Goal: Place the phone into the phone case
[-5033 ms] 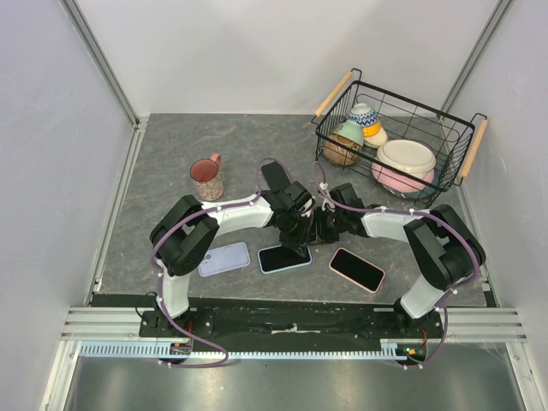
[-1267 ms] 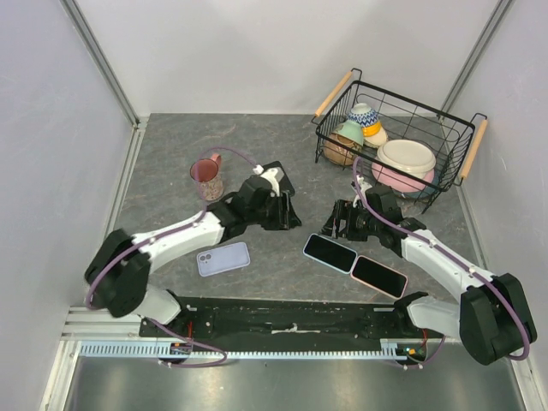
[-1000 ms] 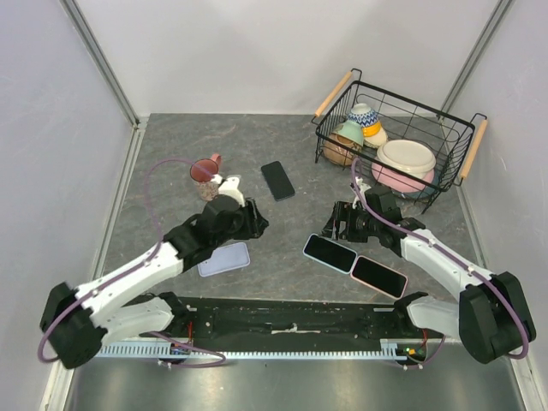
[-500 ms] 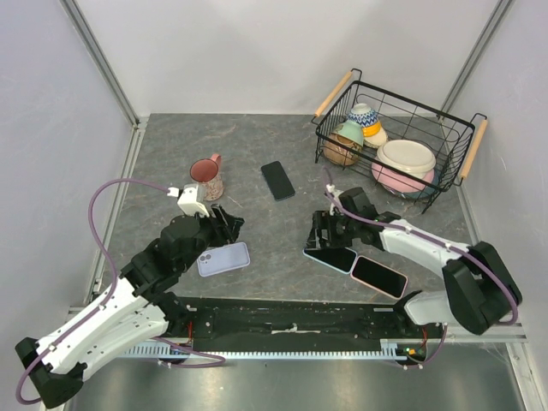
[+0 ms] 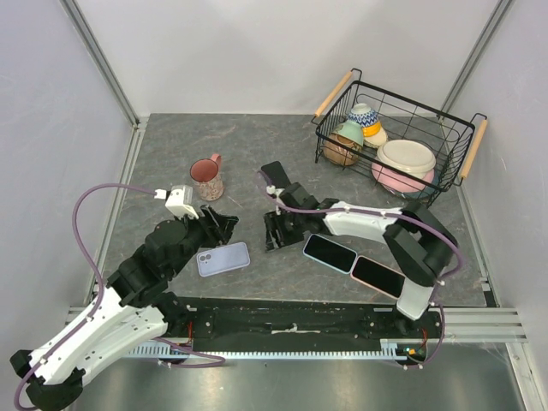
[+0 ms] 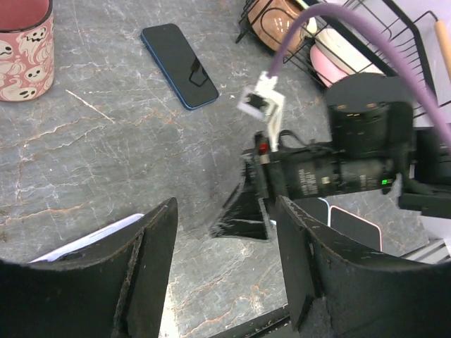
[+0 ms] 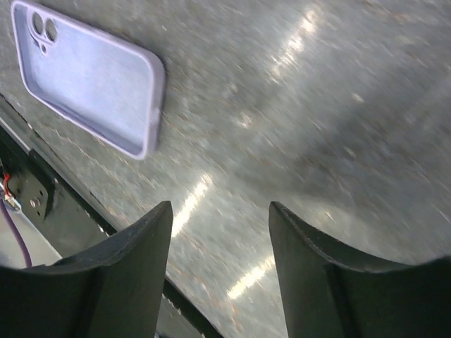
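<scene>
Phone case [image 5: 223,259], lavender with 2 camera holes at one corner, lies flat on the grey bench [image 5: 171,145] near its front edge. 3 phones lie on the bench, none of them in the case. The blue-edged phone [image 6: 180,65] lies screen up toward the middle of the bench, well apart from the case; in the top view the right arm covers part of it. The black phone [image 5: 330,252] and the pink-edged phone [image 5: 378,276] lie end to end to the right of the case, just beside each other.

The left gripper [image 5: 220,225] hangs just beyond the case's far edge with its fingers spread wide and nothing between them (its wrist view shows only a pale corner of the case beside the left finger). The right arm reaches across to the left, and the right gripper [image 5: 274,237] sits low over bare bench between the case and the black phone. Its fingers are also parted and hold nothing; in its wrist view the case lies off to the upper left, outside the fingers.

A pink mug [image 5: 207,178] stands upright behind the left gripper. A black wire basket [image 5: 334,94] with wooden handles sits at the far right corner, holding several bowls.
</scene>
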